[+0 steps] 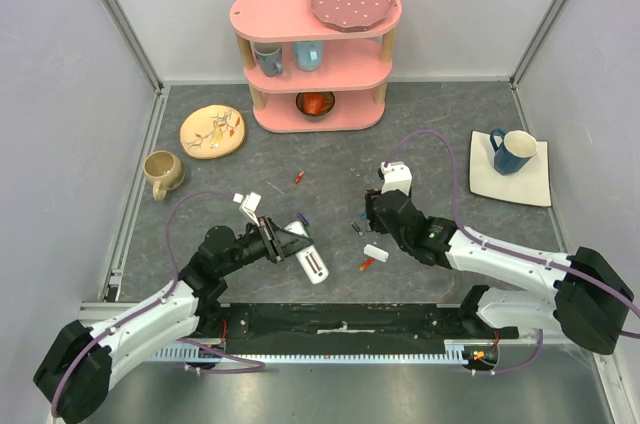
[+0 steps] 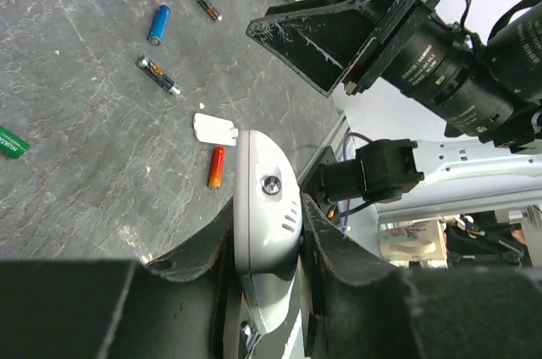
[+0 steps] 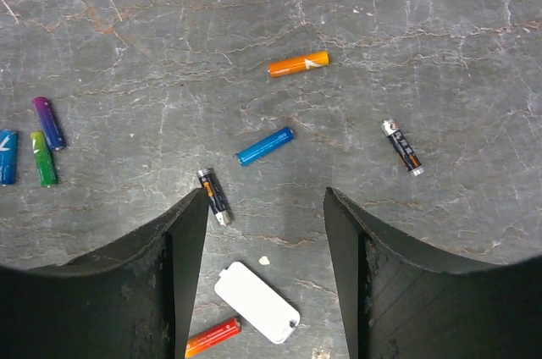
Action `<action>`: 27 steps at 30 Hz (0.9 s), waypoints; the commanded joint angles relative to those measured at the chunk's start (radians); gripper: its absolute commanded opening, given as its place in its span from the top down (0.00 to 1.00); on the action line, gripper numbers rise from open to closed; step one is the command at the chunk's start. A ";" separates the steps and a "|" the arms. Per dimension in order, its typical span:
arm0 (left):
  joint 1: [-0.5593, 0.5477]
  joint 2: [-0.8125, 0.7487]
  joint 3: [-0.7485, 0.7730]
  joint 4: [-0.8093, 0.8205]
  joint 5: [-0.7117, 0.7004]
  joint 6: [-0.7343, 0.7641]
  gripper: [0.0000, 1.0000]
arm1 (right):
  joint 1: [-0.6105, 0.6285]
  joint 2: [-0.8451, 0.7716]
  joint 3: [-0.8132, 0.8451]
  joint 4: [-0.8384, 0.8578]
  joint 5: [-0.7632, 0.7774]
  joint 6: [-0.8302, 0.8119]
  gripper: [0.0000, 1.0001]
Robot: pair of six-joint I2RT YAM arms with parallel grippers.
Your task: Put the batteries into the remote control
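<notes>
The right gripper (image 3: pixel 264 207) hangs wide, with nothing between its black fingers, and points down at the scattered batteries. The left gripper (image 2: pixel 267 211) is clamped narrow on the remote control (image 2: pixel 262 177), pinching its slim white body across the sides, at about eight o'clock of the right gripper in the overhead view. The step in hand looks to be picking up one cell. The blue cell (image 3: pixel 265 146) lies at twelve o'clock of the open jaws, just ahead of the gap and slanted across it. I would turn the wrist until the fingers bracket its long sides, come straight down over its middle and close slowly, since a smooth round can will roll or squirt away if one pad touches first or catches it near an end. A dark grey cell (image 3: pixel 214 196) sits just beside the finger at nine o'clock and could be knocked on the descent. Farther out are an orange cell (image 3: pixel 297 63) at one o'clock and a second dark cell (image 3: pixel 401 146) near two. At six o'clock, under the wrist, lie a small rounded white plate (image 3: pixel 257 301), probably the battery door, and an orange-red cell (image 3: pixel 212 337). The cells are glossy wrapped cylinders with metal caps, and the remote is smooth hard plastic with rounded edges. The tabletop (image 3: pixel 440 29) is flat, matte grey and veined like slate, likely giving some friction.
</notes>
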State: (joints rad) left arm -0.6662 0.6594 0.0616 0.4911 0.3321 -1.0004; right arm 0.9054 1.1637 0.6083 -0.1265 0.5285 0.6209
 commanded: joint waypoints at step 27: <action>0.094 0.143 -0.062 0.586 0.225 -0.095 0.98 | -0.157 0.005 0.044 0.048 -0.122 0.002 0.30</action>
State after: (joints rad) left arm -0.5774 0.8356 0.0532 1.0275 0.5762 -1.0599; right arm 0.7761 1.1309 0.5556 -0.0193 0.3946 0.6628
